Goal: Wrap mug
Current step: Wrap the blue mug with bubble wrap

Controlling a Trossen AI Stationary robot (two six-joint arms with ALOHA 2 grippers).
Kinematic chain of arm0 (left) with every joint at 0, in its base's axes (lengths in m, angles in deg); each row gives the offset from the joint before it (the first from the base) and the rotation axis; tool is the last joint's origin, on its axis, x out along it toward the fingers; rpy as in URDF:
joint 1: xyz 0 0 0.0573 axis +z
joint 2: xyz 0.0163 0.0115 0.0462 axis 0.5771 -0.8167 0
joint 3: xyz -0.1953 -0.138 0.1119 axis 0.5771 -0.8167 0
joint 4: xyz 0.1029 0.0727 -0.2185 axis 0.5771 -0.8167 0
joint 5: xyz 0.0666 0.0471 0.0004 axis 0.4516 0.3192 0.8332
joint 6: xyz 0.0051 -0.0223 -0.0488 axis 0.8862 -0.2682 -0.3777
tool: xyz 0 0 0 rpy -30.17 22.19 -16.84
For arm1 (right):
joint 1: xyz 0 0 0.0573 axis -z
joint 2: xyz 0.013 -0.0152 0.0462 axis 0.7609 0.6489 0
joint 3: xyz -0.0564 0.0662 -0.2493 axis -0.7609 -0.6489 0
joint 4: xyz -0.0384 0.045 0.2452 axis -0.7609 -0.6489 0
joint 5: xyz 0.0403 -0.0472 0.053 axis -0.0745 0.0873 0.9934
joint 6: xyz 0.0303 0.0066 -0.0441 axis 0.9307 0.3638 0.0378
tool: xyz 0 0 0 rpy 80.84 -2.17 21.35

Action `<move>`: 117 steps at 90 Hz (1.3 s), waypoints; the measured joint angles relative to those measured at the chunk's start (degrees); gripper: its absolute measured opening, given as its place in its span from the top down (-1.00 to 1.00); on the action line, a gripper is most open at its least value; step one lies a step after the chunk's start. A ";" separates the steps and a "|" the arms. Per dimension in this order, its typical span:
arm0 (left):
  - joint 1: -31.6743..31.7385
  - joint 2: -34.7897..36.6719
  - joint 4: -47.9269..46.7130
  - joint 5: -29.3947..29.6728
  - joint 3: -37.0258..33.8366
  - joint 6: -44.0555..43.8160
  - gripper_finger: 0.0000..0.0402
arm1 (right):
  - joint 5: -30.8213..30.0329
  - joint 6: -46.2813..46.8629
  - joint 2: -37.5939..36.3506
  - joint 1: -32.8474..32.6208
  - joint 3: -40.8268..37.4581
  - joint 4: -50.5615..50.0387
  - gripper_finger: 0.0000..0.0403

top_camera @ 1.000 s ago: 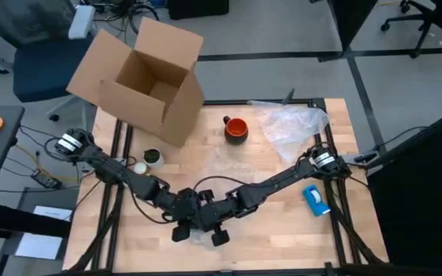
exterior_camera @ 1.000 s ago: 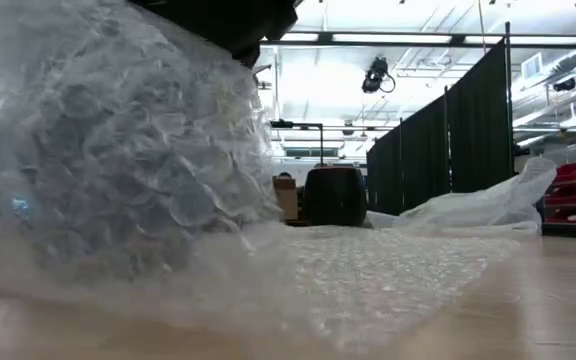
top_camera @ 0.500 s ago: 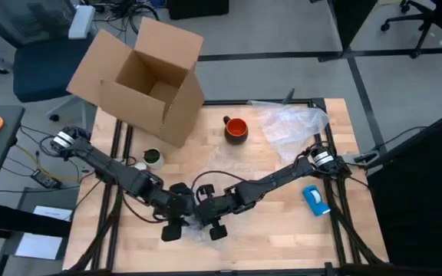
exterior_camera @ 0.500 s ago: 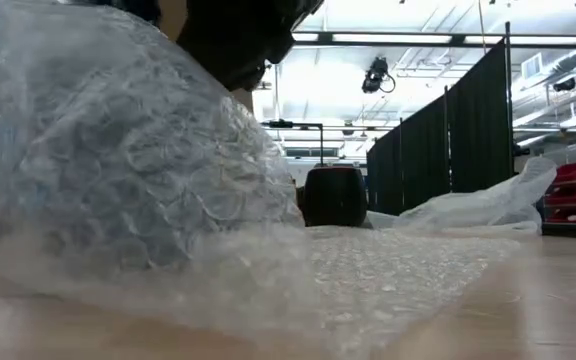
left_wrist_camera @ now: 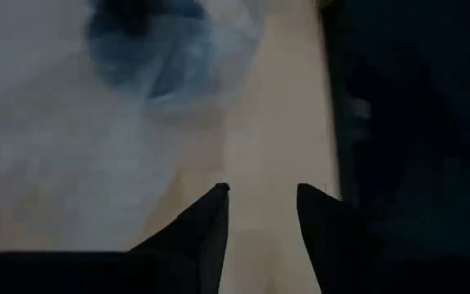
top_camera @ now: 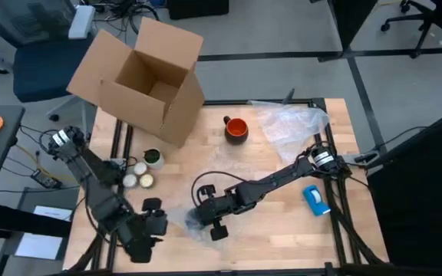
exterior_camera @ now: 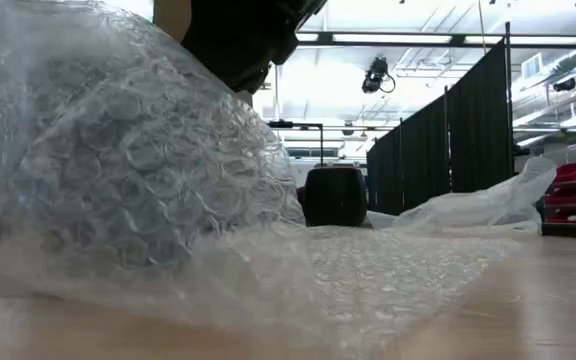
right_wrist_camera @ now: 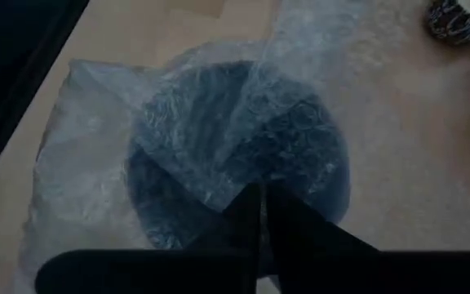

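The mug [top_camera: 236, 129] stands upright on the tabletop [top_camera: 282, 222] at about 12 o'clock from its centre, unwrapped, its dark handle pointing toward 9 o'clock. In the low view it shows as a dark rounded shape [exterior_camera: 334, 195] far behind the bubble wrap.

The right hand [top_camera: 203, 217] sits low at about 6 o'clock, fingers pressed together and pinching a fold of bubble wrap [right_wrist_camera: 243, 139] that is bunched over a dark round thing; what that thing is cannot be told. The same wrap [exterior_camera: 128, 170] fills the near part of the low view as a tall hump.

The left hand [top_camera: 146, 232] is at the 7 o'clock corner, near the tabletop's edge, its fingers [left_wrist_camera: 206, 224] spread and holding nothing, apart from the wrapped bundle.

An open cardboard box [top_camera: 140, 80] stands at 10 o'clock. A loose clear plastic sheet [top_camera: 290, 126] lies at 1 o'clock, just beside the mug.
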State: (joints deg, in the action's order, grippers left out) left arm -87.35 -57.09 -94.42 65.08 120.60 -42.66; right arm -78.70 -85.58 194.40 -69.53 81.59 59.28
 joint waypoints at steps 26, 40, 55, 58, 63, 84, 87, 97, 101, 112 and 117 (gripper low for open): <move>1.75 0.00 -1.97 7.52 -6.66 -2.81 0.36 | -0.04 -0.03 0.00 -0.04 0.04 0.00 1.00; 4.96 -0.04 -1.66 6.23 -9.08 -1.46 0.36 | -0.07 -0.07 0.00 -0.01 0.07 -0.04 1.00; 8.22 -0.04 3.53 9.59 -9.44 5.98 0.36 | -0.09 -0.12 0.00 0.00 0.07 0.02 1.00; 8.83 -0.04 5.33 9.66 -9.44 7.81 0.36 | -0.08 -0.14 0.00 0.00 0.07 0.02 1.00; 9.95 -0.04 8.95 9.67 -9.44 11.00 0.36 | -0.08 -0.14 0.00 0.00 0.07 0.04 1.00; 13.86 -1.83 18.54 9.39 -9.44 20.97 0.36 | -0.07 -0.19 0.00 0.00 0.07 0.02 1.00; 14.39 -2.29 18.48 9.12 -9.44 21.13 0.36 | -0.09 -0.23 0.00 0.00 0.07 0.04 1.00; 16.01 -4.45 18.79 6.91 -9.44 21.23 0.36 | -0.09 -0.56 0.00 0.00 0.07 0.04 1.00; 16.42 -5.35 19.32 5.56 -9.44 21.31 0.36 | -0.11 -0.58 0.00 0.00 0.07 0.07 1.00; 16.81 -7.34 22.39 2.21 -9.46 22.75 0.36 | -0.48 -1.50 0.00 -0.17 0.07 -0.44 1.00; 16.73 -8.04 24.38 0.59 -9.46 24.02 0.36 | -0.97 -1.80 0.00 -0.47 0.07 -0.99 1.00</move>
State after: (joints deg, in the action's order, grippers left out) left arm -70.62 -65.13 -70.04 65.67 111.14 -18.64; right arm -79.66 -87.38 194.40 -70.00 81.66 58.29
